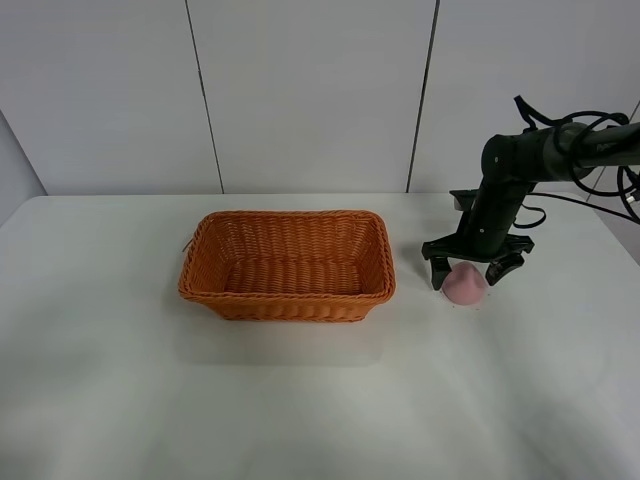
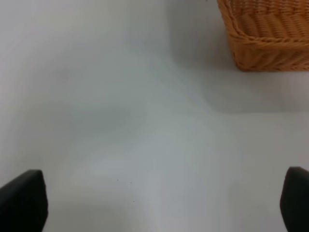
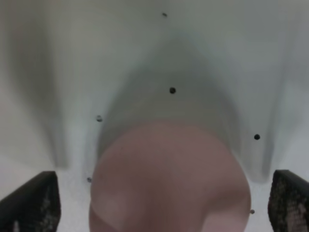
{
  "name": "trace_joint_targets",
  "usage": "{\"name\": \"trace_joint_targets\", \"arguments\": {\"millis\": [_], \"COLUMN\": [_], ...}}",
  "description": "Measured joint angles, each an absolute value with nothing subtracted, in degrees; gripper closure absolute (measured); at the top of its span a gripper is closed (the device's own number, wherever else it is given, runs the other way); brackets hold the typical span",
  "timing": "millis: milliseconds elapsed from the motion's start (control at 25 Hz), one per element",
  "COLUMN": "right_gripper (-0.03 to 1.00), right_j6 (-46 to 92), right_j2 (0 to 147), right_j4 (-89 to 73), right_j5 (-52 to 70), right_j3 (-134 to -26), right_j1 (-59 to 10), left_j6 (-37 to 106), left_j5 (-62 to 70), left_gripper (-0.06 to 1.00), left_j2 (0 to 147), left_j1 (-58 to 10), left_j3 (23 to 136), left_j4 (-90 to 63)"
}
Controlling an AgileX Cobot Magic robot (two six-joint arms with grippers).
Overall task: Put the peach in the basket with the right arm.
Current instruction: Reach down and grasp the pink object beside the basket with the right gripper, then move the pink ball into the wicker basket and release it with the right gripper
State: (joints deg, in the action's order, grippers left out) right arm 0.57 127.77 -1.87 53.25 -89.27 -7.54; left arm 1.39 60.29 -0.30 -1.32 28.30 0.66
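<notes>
The pale-pink peach (image 1: 465, 285) rests on the white table to the right of the orange-brown wicker basket (image 1: 288, 264). My right gripper (image 1: 474, 270) hovers directly over the peach, open, its black fingers spread on either side of the fruit. In the right wrist view the peach (image 3: 170, 180) fills the lower middle, with a fingertip (image 3: 31, 203) at one corner and the other at the opposite corner, neither touching it. The left gripper (image 2: 159, 205) is open, only its two black fingertips showing over bare table, and a corner of the basket (image 2: 268, 34) shows in that view.
The right arm (image 1: 545, 155) reaches in from the right edge with loose black cables. A white panelled wall stands behind the table (image 1: 300, 400). Small dark specks (image 3: 172, 90) dot the table surface near the peach.
</notes>
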Motion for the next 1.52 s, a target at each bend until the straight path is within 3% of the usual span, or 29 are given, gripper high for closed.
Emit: {"name": "trace_joint_targets", "arguments": {"millis": [200, 360, 440, 1120, 1520], "right_gripper": [0.53, 0.88, 0.97, 0.97, 0.97], "right_j6": [0.6, 0.6, 0.6, 0.6, 0.8], "right_j2": [127.8, 127.8, 127.6, 110.5, 112.5], "right_j4": [-1.9, -2.0, -2.0, 0.3, -0.4], "right_j5": [53.9, 55.0, 55.4, 59.3, 69.0], "right_j3": [-89.3, -89.5, -89.9, -90.1, -103.5], "right_j1": [-7.5, -7.5, -7.5, -7.5, -8.7], "left_j6": [1.4, 1.4, 1.4, 1.4, 1.4], "left_j5": [60.3, 60.3, 60.3, 60.3, 60.3], "left_gripper": [-0.04, -0.04, -0.04, -0.04, -0.04], "left_j2": [-0.3, -0.3, -0.3, -0.3, -0.3], "left_j1": [-1.3, -1.3, -1.3, -1.3, -1.3], "left_j3": [28.3, 28.3, 28.3, 28.3, 28.3], "left_j4": [0.7, 0.7, 0.7, 0.7, 0.7]}}
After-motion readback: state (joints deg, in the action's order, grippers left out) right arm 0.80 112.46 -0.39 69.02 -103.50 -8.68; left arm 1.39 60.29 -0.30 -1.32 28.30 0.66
